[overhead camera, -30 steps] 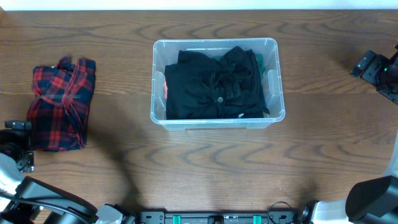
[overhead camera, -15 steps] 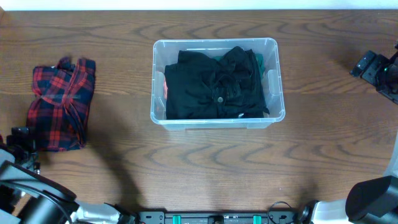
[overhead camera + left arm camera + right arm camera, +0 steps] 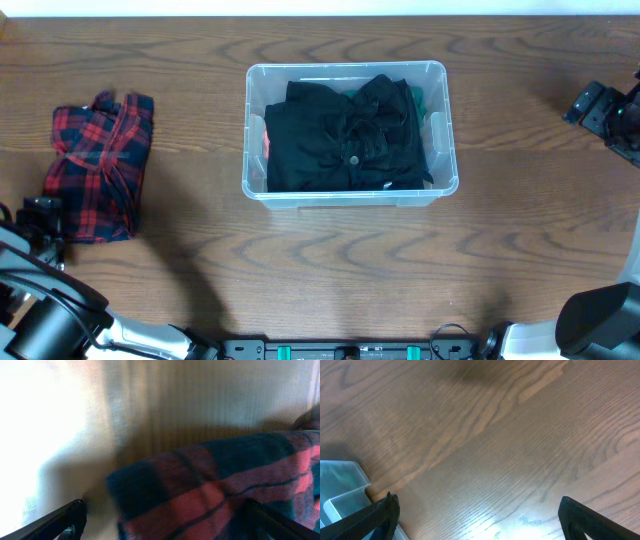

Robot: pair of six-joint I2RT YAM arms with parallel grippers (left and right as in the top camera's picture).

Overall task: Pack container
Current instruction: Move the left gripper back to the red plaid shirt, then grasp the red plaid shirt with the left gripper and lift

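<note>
The clear container (image 3: 252, 180) sits mid-table, holding black clothing (image 3: 345, 135) with bits of green and red fabric at its sides. A red and navy plaid shirt (image 3: 95, 165) lies folded at the left. My left gripper (image 3: 40, 215) is open, right at the shirt's lower left edge. In the left wrist view the plaid cloth (image 3: 210, 495) fills the space between the spread fingers (image 3: 165, 522). My right gripper (image 3: 600, 110) is open and empty at the far right, above bare wood (image 3: 480, 510). A corner of the container (image 3: 342, 495) shows in the right wrist view.
The brown wooden table (image 3: 330, 270) runs to the white back edge. The arm bases stand along the front edge.
My left gripper has moved down and slightly right, closer to the plaid shirt's lower left edge. The right arm and the container have not moved.
</note>
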